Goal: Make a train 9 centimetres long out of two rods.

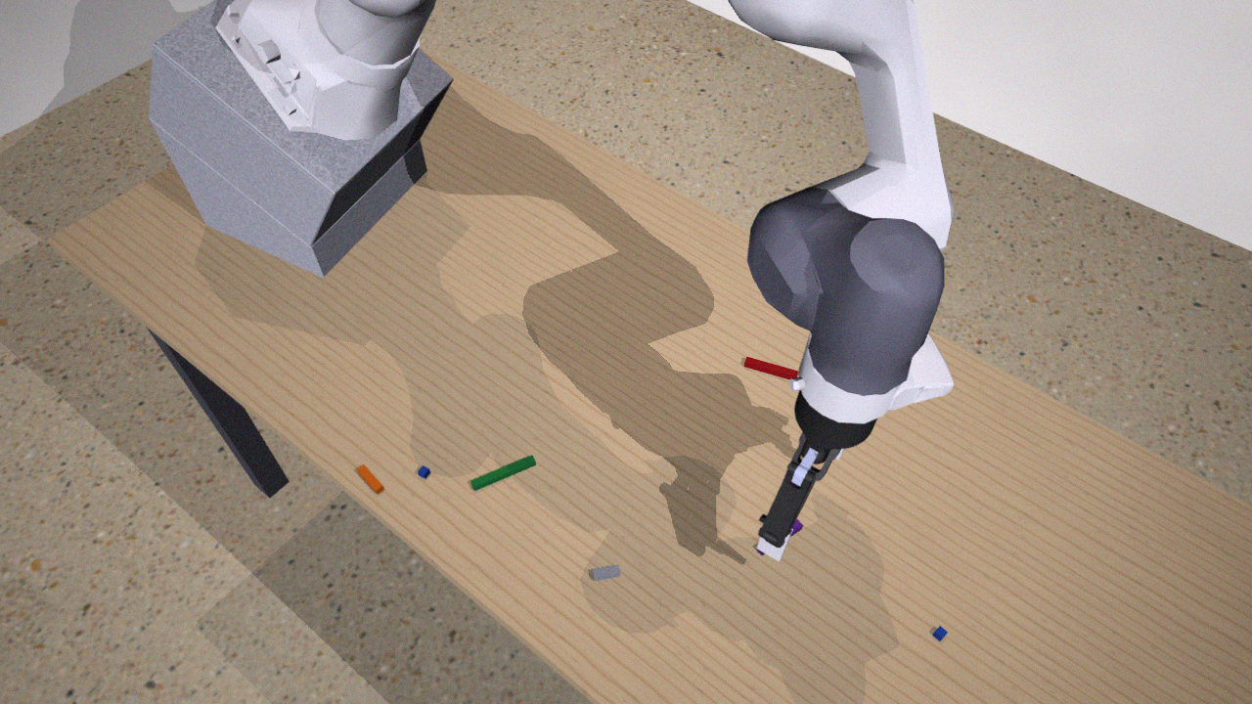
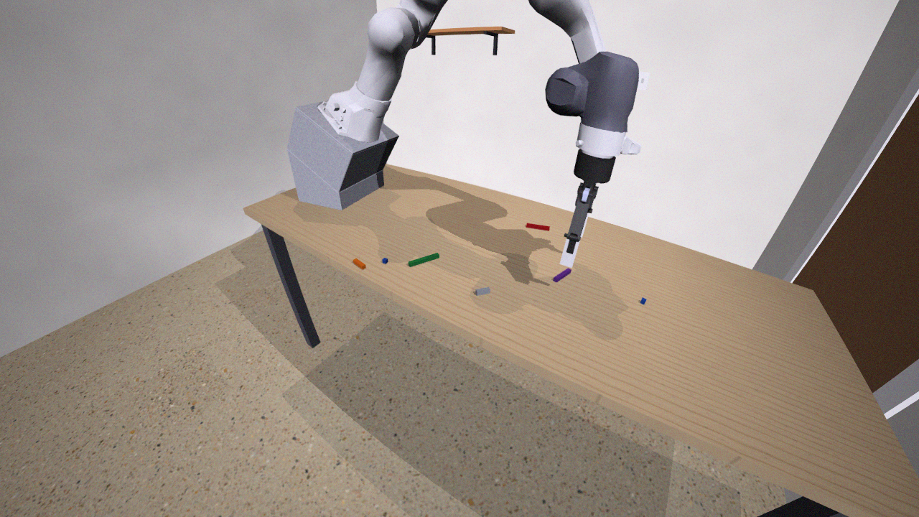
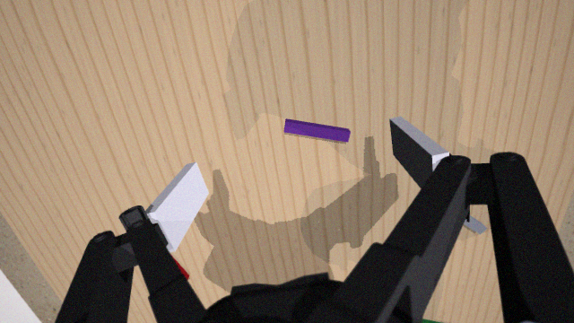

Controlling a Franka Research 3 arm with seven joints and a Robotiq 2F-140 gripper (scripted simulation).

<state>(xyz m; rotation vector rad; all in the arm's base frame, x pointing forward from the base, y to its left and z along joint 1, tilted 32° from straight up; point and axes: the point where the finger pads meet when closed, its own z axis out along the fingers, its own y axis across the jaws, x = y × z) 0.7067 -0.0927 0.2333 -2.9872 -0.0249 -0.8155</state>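
Observation:
My gripper point(image 1: 772, 545) point(image 2: 567, 260) point(image 3: 292, 158) is open and empty, above the table and the purple rod. The purple rod point(image 1: 796, 526) point(image 2: 562, 275) point(image 3: 317, 130) lies flat; a finger hides its middle in the top view. The grey rod point(image 1: 604, 572) point(image 2: 482, 291) point(image 3: 476, 225) lies flat, apart from the purple one. A green rod point(image 1: 503, 472) point(image 2: 423, 259), a red rod point(image 1: 770, 368) point(image 2: 538, 226) and an orange rod point(image 1: 370, 478) point(image 2: 359, 263) lie separately. One blue rod point(image 1: 424, 471) point(image 2: 385, 261) is between orange and green; another blue rod point(image 1: 939, 633) point(image 2: 643, 301) is at the right.
The wooden table point(image 1: 1033, 490) point(image 2: 719, 340) carries all the rods. The arm's grey base block point(image 1: 253, 175) point(image 2: 321, 157) stands at its far left end. The orange rod lies near the table's front edge. The arm's shadow falls across the table around the gripper.

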